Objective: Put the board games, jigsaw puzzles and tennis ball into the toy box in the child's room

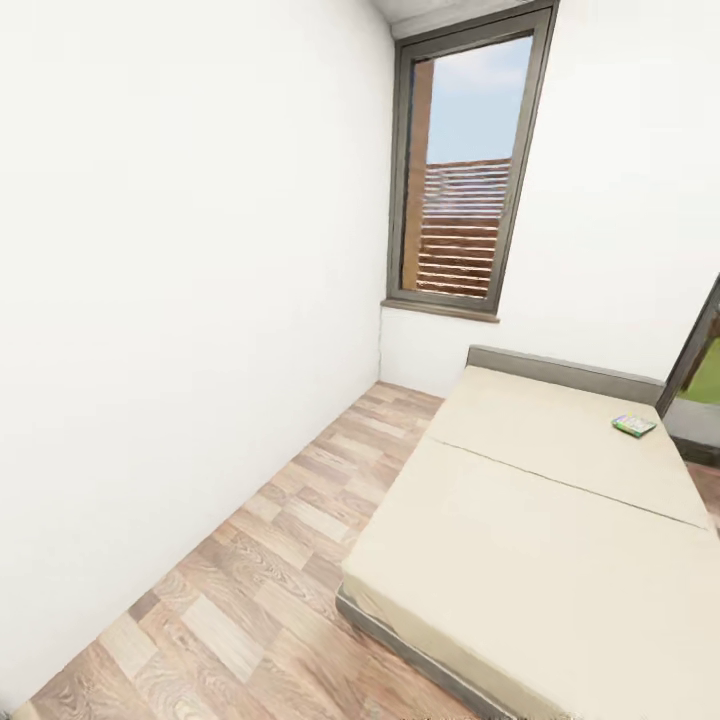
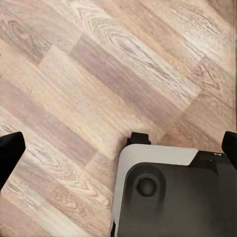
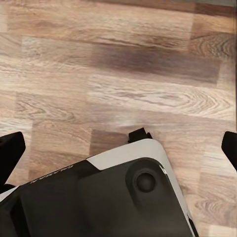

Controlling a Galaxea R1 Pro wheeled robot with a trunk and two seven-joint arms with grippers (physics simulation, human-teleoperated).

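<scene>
White walls are filling the left half and upper right of the head view, meeting at a corner where a tall window with a dark grey frame is showing blue sky and brown horizontal slats outside. Wood-patterned flooring is running diagonally from the lower left toward the corner. A wide low bed with a beige mattress is taking up the lower right of the frame, its grey headboard lying against the far wall and a seam crossing the mattress from left to right. One board game, a small flat box with a green and white cover, is lying on the mattress near the headboard, at the right edge of the frame, apart from everything else. A second dark-framed opening is peeking in at the far right.

From the left wrist view, the left gripper is pointing down at the floor, with dark fingertips sitting far apart at opposite edges of the picture and nothing between them; part of the robot's grey and black base is showing below.

From the right wrist view, the right gripper is likewise facing the floor, its fingertips spread wide and holding nothing, above the same dark base.
</scene>
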